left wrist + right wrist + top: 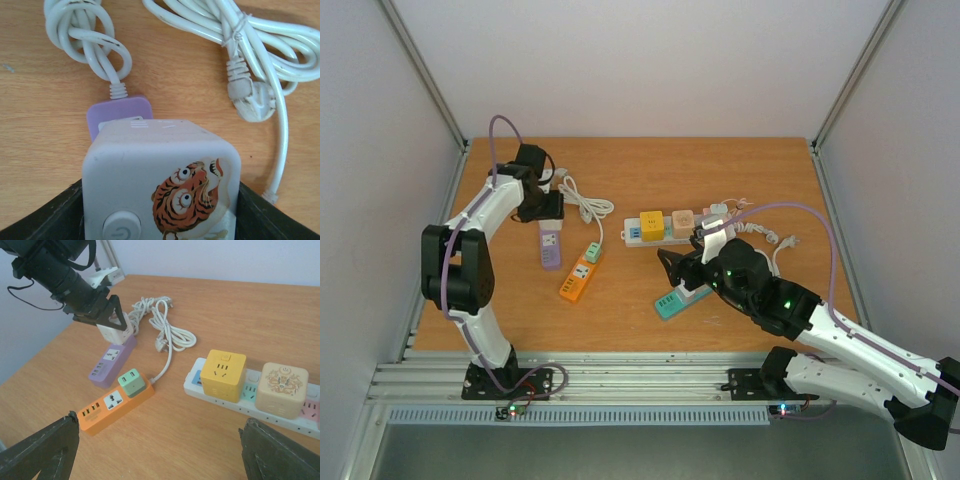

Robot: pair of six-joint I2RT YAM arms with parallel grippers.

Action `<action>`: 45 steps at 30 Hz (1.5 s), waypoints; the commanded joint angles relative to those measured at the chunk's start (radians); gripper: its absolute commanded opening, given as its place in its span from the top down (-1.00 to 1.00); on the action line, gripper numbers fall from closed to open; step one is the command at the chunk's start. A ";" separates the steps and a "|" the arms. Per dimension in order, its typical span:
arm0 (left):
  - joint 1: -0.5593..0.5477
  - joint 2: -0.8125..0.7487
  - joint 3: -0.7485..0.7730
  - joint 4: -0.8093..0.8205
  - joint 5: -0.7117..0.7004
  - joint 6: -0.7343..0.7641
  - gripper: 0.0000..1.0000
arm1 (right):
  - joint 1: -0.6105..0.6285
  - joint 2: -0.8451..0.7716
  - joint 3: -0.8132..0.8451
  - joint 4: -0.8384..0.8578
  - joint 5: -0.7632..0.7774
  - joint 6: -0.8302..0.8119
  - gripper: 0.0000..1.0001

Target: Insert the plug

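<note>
bright, even, diffuse light from above; shadows on the table (640,320) are soft and short, with no glare. close to the left wrist lens, the white cube (160,170) looks slightly soft. the right end effector (160,452) shows its fingers (40,450) dark and blurred in the bottom corners.

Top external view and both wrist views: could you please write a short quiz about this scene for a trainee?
1. True or false: the right gripper holds the yellow cube.
2. Which strip lies just below the white tiger cube held in the left gripper? A orange, B purple, C teal.
3. Fill in: the green adapter sits on the ___ strip.

Key:
1. False. The right gripper is open and empty, and the yellow cube sits on the white strip.
2. B, the purple strip.
3. Orange, the orange strip.
</note>
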 commanded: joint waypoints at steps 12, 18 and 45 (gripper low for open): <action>0.014 0.051 -0.001 0.050 -0.031 -0.043 0.21 | -0.004 -0.003 -0.009 -0.004 0.028 0.014 -0.77; 0.018 0.069 -0.013 0.065 -0.009 -0.069 0.21 | -0.004 0.009 -0.009 -0.008 0.025 0.012 -0.77; 0.028 0.166 -0.092 0.139 0.052 -0.207 0.20 | -0.004 0.034 -0.005 -0.012 0.026 0.008 -0.76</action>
